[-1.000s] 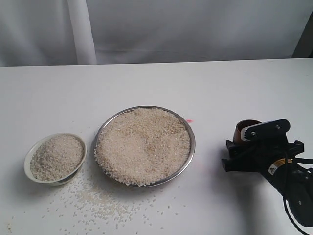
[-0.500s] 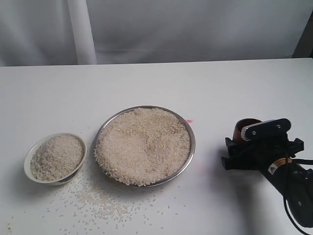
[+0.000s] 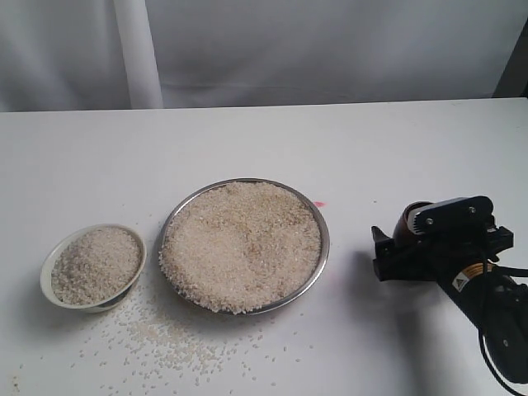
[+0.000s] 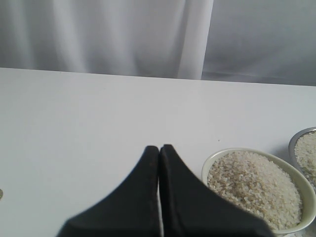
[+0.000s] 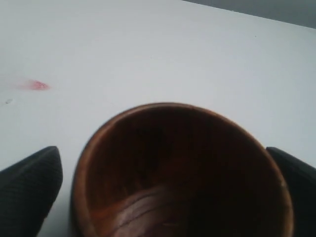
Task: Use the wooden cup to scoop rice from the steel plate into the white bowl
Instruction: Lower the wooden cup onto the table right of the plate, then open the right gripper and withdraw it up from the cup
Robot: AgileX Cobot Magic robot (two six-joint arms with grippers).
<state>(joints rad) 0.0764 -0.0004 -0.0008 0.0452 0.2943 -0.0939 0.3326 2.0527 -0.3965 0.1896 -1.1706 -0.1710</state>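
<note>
The steel plate sits mid-table, heaped with rice. To its left stands the white bowl, full of rice; its rim also shows in the left wrist view, beside my left gripper, whose jaws are pressed together and empty. At the right, the wooden cup lies on its side on the table, its dark inside holding no rice. My right gripper is open around the cup, one fingertip showing a gap of table between it and the cup wall.
Loose grains lie scattered on the white table in front of the bowl and plate. A small red mark sits just right of the plate. A white curtain hangs behind the table's far edge.
My right gripper's jaws have spread wider, letting go of the wooden cup, which now lies on its side. Plate, bowl and rice are unchanged.
</note>
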